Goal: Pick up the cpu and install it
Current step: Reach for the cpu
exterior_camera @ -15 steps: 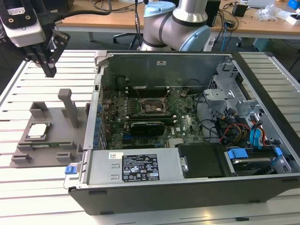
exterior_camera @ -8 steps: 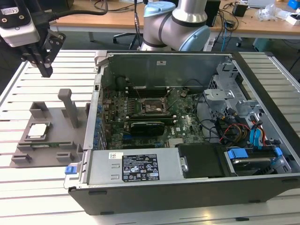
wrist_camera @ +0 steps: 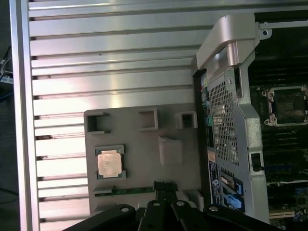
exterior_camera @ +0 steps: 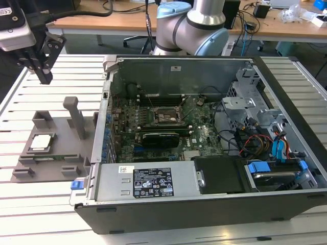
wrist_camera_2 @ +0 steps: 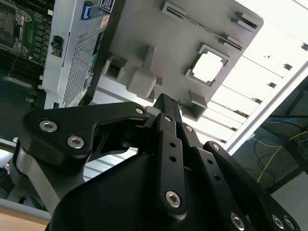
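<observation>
Tool [wrist_camera_2: 163, 98] links crowd both wrist views, closed and empty. Pickup looks not yet begun: the cpu [wrist_camera: 110, 163] lies flat in its holder [wrist_camera: 139, 159] on the table [wrist_camera: 110, 57], below the tool and well apart from it. Grasping should call for opening it and squaring to the chip's edges. Arm [exterior_camera: 196, 23] hangs high, tool pointing down; socket [exterior_camera: 167, 116] lies far off.

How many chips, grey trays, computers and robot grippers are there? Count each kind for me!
cpu: 1
grey holder tray: 1
open computer case: 1
gripper: 1
Total: 4
</observation>
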Robot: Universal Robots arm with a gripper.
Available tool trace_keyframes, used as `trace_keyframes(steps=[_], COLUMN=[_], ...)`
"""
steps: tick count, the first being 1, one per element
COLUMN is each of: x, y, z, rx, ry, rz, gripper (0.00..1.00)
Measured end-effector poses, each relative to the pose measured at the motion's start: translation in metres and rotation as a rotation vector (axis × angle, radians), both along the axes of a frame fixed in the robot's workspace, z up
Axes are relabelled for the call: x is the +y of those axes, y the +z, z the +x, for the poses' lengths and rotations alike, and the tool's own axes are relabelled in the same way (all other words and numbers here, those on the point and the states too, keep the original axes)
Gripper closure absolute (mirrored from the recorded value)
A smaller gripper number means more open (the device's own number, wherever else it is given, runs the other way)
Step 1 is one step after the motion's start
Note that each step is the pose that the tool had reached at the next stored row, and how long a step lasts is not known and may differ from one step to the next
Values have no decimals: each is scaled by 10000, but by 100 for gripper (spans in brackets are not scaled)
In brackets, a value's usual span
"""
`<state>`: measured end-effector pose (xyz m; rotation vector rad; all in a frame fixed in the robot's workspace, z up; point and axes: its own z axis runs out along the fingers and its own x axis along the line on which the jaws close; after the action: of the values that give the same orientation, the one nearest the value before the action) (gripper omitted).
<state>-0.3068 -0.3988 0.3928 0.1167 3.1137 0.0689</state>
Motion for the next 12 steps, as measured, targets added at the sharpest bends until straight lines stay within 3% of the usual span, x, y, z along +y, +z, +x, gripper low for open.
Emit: trace_keyframes(steps=[12], x=[0], y=[0], z=[-87], rx=[0], ry=[1], rz=[0], gripper=[89])
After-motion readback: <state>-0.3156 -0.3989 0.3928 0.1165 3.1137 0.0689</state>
